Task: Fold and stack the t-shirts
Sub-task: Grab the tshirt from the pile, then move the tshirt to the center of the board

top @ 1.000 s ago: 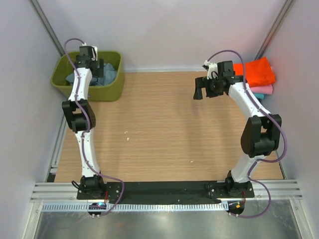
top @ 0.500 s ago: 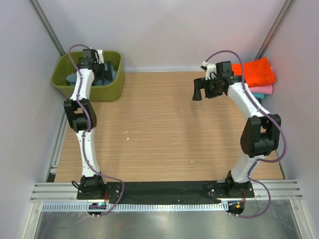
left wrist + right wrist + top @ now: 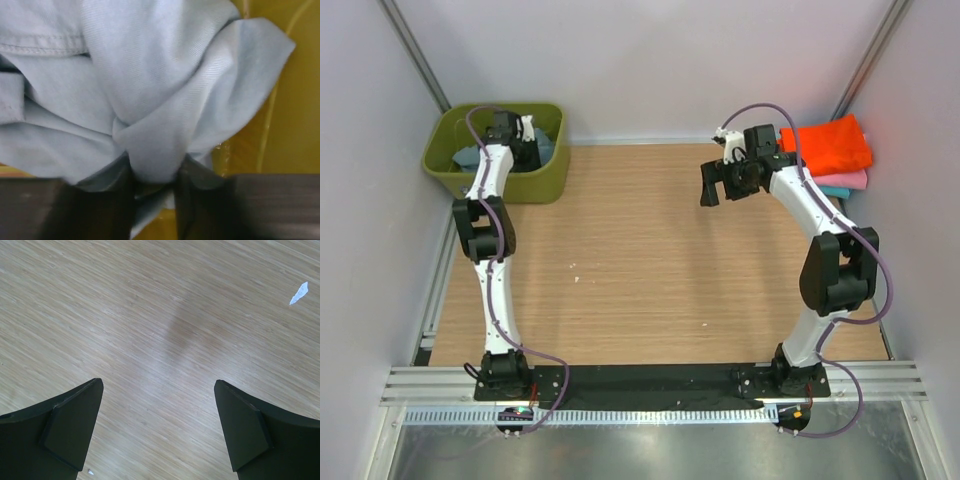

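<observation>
Left wrist only: left gripper [image 3: 154,175] clenched on a blue-grey t-shirt [image 3: 150,75] fold inside basket [image 3: 295,125]. Over wood table [image 3: 165,315], right gripper [image 3: 157,385] spread wide, released. Folded orange t-shirt [image 3: 830,145] visible from top only.

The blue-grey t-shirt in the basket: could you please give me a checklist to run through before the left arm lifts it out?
1. Left tool pinches a fold of the blue-grey t-shirt: ok.
2. Whole shirt will come free of the olive-green basket: cannot tell.
3. Right tool open, holding nothing: ok.
4. Bare wooden table in the middle for spreading: ok.
5. Folded orange t-shirt and pink t-shirt lie aside at the far right: ok.
</observation>
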Robot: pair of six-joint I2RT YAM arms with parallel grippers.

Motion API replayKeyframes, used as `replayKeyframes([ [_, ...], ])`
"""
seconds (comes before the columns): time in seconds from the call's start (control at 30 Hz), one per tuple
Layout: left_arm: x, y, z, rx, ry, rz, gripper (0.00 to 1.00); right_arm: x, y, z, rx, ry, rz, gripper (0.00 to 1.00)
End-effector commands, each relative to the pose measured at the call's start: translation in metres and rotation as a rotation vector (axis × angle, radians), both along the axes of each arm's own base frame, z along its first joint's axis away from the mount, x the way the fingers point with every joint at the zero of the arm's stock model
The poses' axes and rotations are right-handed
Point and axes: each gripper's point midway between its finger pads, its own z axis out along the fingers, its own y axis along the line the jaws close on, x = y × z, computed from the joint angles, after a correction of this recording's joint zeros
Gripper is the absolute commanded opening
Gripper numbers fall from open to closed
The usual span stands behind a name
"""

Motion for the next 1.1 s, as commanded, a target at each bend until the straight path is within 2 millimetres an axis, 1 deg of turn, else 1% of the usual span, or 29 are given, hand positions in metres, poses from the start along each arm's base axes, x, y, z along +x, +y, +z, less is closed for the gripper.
replayKeyframes([
  [0.0, 0.002, -0.008, 0.022, -0.039, -0.043, -0.033, 0.0, 0.008, 0.007, 0.016, -0.011, -0.06, 0.024, 1.0],
  [0.1, 0.007, -0.01, 0.055, -0.043, -0.116, -0.045, 0.0, 0.009, 0.009, 0.016, -0.018, -0.065, 0.032, 1.0],
  [0.13, 0.009, -0.011, 0.08, -0.045, -0.165, -0.045, 0.0, 0.01, 0.01, 0.017, -0.019, -0.07, 0.033, 1.0],
  [0.23, 0.014, -0.013, 0.141, -0.042, -0.299, -0.058, 0.0, 0.018, 0.009, 0.027, -0.03, -0.107, 0.026, 1.0],
  [0.27, 0.012, -0.014, 0.175, -0.037, -0.366, -0.058, 0.0, 0.024, 0.009, 0.034, -0.032, -0.128, 0.021, 1.0],
  [0.3, 0.011, -0.015, 0.202, -0.033, -0.424, -0.064, 0.0, 0.027, 0.008, 0.038, -0.043, -0.141, 0.019, 1.0],
  [0.33, 0.01, -0.017, 0.222, -0.036, -0.472, -0.075, 0.0, 0.03, 0.007, 0.043, -0.047, -0.158, 0.02, 1.0],
  [0.37, 0.002, -0.019, 0.255, -0.034, -0.535, -0.077, 0.0, 0.034, 0.007, 0.049, -0.049, -0.175, 0.018, 1.0],
  [0.43, -0.007, -0.022, 0.293, -0.041, -0.617, -0.088, 0.0, 0.036, 0.007, 0.052, -0.061, -0.19, 0.023, 1.0],
  [0.47, -0.018, -0.026, 0.321, -0.054, -0.669, -0.097, 0.0, 0.037, 0.006, 0.055, -0.066, -0.199, 0.025, 1.0],
  [0.53, -0.029, -0.035, 0.354, -0.074, -0.744, -0.114, 0.0, 0.036, 0.003, 0.055, -0.08, -0.202, 0.027, 1.0],
  [0.57, -0.036, -0.043, 0.368, -0.099, -0.774, -0.139, 0.0, 0.035, 0.003, 0.053, -0.083, -0.2, 0.027, 1.0],
  [0.6, -0.052, -0.055, 0.4, -0.119, -0.839, -0.163, 0.0, 0.033, 0.001, 0.055, -0.088, -0.203, 0.026, 1.0],
  [0.63, -0.061, -0.064, 0.412, -0.135, -0.865, -0.188, 0.0, 0.032, 0.001, 0.056, -0.09, -0.205, 0.024, 1.0],
  [0.67, -0.074, -0.08, 0.428, -0.165, -0.895, -0.254, 0.0, 0.029, -0.001, 0.053, -0.094, -0.2, 0.021, 1.0],
  [0.7, -0.09, -0.092, 0.448, -0.182, -0.937, -0.288, 0.0, 0.027, -0.001, 0.053, -0.096, -0.201, 0.021, 1.0],
  [0.73, -0.105, -0.116, 0.462, -0.212, -0.965, -0.348, 0.0, 0.024, -0.004, 0.058, -0.105, -0.216, 0.014, 1.0],
  [0.77, -0.116, -0.129, 0.472, -0.233, -0.986, -0.384, 0.0, 0.021, -0.006, 0.053, -0.115, -0.205, 0.01, 1.0],
  [0.8, -0.138, -0.153, 0.488, -0.274, -1.015, -0.456, 0.0, 0.02, -0.009, 0.051, -0.121, -0.206, 0.003, 1.0],
  [0.83, -0.148, -0.165, 0.497, -0.293, -1.031, -0.488, 0.0, 0.016, -0.01, 0.055, -0.125, -0.217, 0.0, 1.0],
  [0.87, -0.164, -0.176, 0.512, -0.315, -1.065, -0.524, 0.0, 0.012, -0.013, 0.05, -0.138, -0.205, -0.003, 1.0],
  [0.9, -0.176, -0.187, 0.521, -0.336, -1.083, -0.557, 0.0, 0.011, -0.015, 0.049, -0.141, -0.207, -0.008, 1.0],
  [0.93, -0.198, -0.207, 0.531, -0.386, -1.093, -0.62, 0.0, 0.009, -0.016, 0.051, -0.142, -0.213, -0.011, 1.0],
  [0.97, -0.212, -0.215, 0.539, -0.408, -1.107, -0.652, 0.0, 0.005, -0.018, 0.046, -0.144, -0.201, -0.012, 1.0],
  [1.03, -0.233, -0.233, 0.545, -0.463, -1.099, -0.71, 0.02, 0.002, -0.019, 0.043, -0.145, -0.196, -0.015, 1.0],
  [1.07, -0.242, -0.236, 0.545, -0.493, -1.079, -0.714, 0.19, -0.001, -0.021, 0.043, -0.145, -0.194, -0.024, 1.0],
])
